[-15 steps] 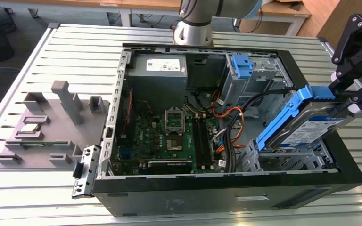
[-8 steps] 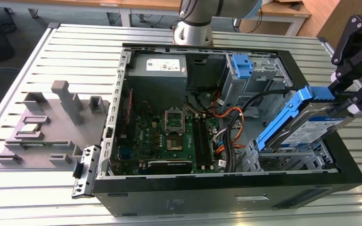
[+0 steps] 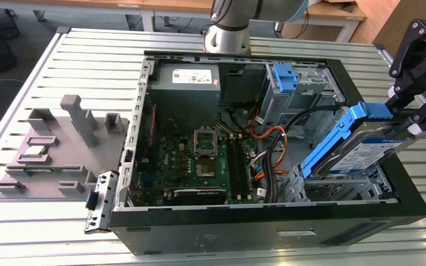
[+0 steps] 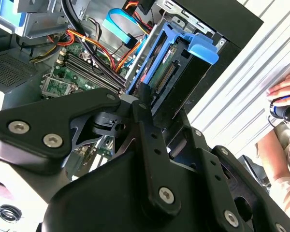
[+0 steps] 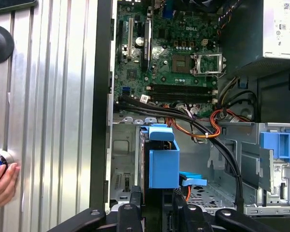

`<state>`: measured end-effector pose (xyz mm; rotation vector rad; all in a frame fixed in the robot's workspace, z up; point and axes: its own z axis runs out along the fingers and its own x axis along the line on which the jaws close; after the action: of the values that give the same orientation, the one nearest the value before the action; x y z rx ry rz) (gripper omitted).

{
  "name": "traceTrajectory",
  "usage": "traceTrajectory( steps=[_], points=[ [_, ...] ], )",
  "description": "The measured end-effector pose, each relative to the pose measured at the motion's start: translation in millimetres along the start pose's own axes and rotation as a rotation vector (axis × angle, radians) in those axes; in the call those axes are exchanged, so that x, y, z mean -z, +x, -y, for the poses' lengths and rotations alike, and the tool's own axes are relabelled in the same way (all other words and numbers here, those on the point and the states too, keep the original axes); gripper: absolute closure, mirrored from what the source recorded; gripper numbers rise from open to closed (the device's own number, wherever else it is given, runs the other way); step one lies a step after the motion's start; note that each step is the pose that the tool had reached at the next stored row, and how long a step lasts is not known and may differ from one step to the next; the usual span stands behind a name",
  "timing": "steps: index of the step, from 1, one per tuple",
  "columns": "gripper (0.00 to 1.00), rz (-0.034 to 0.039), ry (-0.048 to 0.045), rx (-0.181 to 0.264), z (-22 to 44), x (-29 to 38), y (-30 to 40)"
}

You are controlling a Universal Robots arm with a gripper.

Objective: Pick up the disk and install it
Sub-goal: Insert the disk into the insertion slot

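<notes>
1. The gripper (image 3: 405,124) is clenched on the disk (image 3: 361,147) and holds it by one end.
2. The disk is tilted, blue end up, over the metal cage (image 3: 346,185). The cage sits in the near corner of the computer case (image 3: 272,213), on the exterior view's right.
3. Its low end is at the cage top. I cannot tell if they touch.
4. In both wrist views, the disk (image 4: 174,58) (image 5: 163,164) sticks out past the fingers (image 4: 145,116) (image 5: 129,215).
5. The green board (image 3: 206,160) lies flat on the case floor.
6. A person's hand (image 5: 1,183) is on the table (image 5: 48,96), beside the case.
</notes>
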<state>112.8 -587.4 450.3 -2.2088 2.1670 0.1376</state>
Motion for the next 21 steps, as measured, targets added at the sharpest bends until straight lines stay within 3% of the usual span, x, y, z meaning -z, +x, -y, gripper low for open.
traceTrajectory(
  steps=[10, 21],
  points=[
    [0.65, 0.0000, 0.0004, 0.000, 0.2, -6.2, 0.6],
    [0.65, 0.0000, 0.0016, 0.000, 0.6, -21.2, 2.0]
  ],
)
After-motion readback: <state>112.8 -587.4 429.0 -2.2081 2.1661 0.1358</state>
